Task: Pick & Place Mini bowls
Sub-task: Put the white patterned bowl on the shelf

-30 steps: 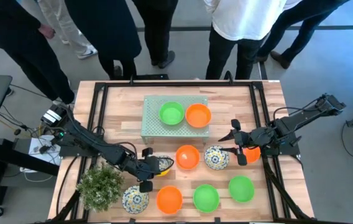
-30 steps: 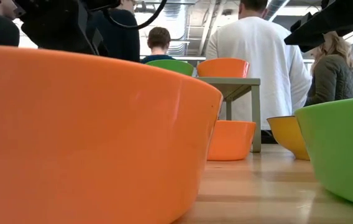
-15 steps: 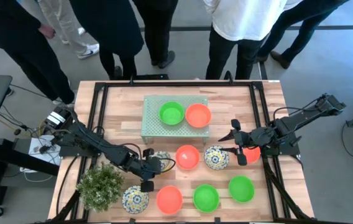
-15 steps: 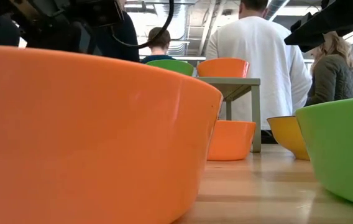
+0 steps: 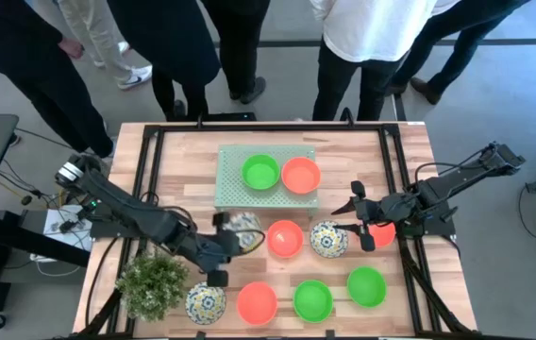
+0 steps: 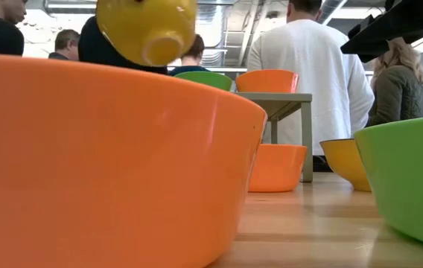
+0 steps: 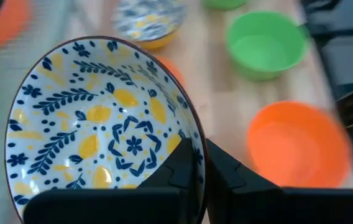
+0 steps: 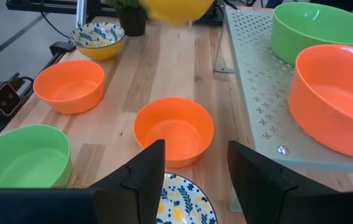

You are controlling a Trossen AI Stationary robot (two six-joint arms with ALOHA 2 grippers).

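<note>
My left gripper [image 5: 229, 240] is shut on a white bowl with blue-yellow flowers [image 5: 241, 226], which hangs in the air near the pale green mat [image 5: 235, 194]; the low view shows its yellow underside [image 6: 148, 28]. A green bowl [image 5: 260, 173] and an orange bowl [image 5: 301, 175] stand on the mat. On the table stand an orange bowl [image 5: 284, 238], a floral bowl [image 5: 328, 239], and along the near edge a floral bowl [image 5: 205, 303], an orange [image 5: 257, 302] and two green ones [image 5: 312, 299]. My right gripper [image 5: 348, 218] waits open beside the floral bowl [image 8: 179, 210], above another orange bowl [image 5: 383, 232]. My left gripper [image 7: 201, 171] holds the floral bowl by its rim [image 7: 196, 146], with one finger inside the bowl [image 7: 175, 171] and one outside [image 7: 233, 182]. The bowl is lifted clear of the table with its opening turned upward.
A small bushy plant [image 5: 152, 283] stands at the table's near left corner. Black frame rails [image 5: 150, 179] run along both sides of the table. Several people stand beyond the far edge [image 5: 362, 47]. Bare wood lies left of the mat.
My left gripper has risen and moved toward the far edge and the mat, carrying the floral bowl, which sat on the table beside the orange bowl and now hangs clear. My right arm has kept still.
</note>
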